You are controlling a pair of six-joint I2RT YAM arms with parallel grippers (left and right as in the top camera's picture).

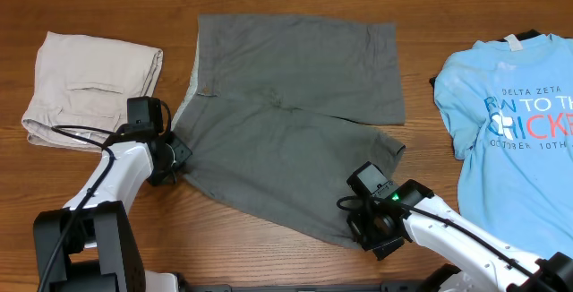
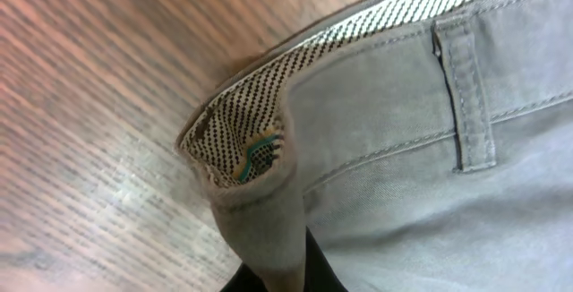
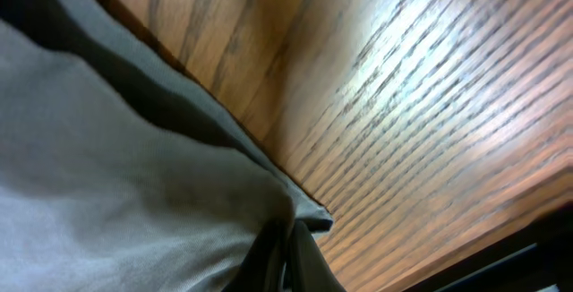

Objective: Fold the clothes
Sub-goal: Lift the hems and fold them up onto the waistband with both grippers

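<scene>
The dark grey shorts [image 1: 286,113] lie spread flat on the wooden table, waistband to the left, legs to the right. My left gripper [image 1: 175,159] is shut on the near waistband corner; the left wrist view shows the corner's patterned lining [image 2: 237,140] and a belt loop [image 2: 470,95], with grey fabric pinched between the fingers [image 2: 286,274]. My right gripper [image 1: 369,229] is shut on the near leg's hem corner at the front right; the right wrist view shows grey fabric [image 3: 134,202] held in the fingers [image 3: 288,261].
A folded beige garment [image 1: 89,86] lies at the far left. A light blue printed T-shirt [image 1: 515,122] lies at the right edge. Bare wood table [image 1: 260,247] runs along the front.
</scene>
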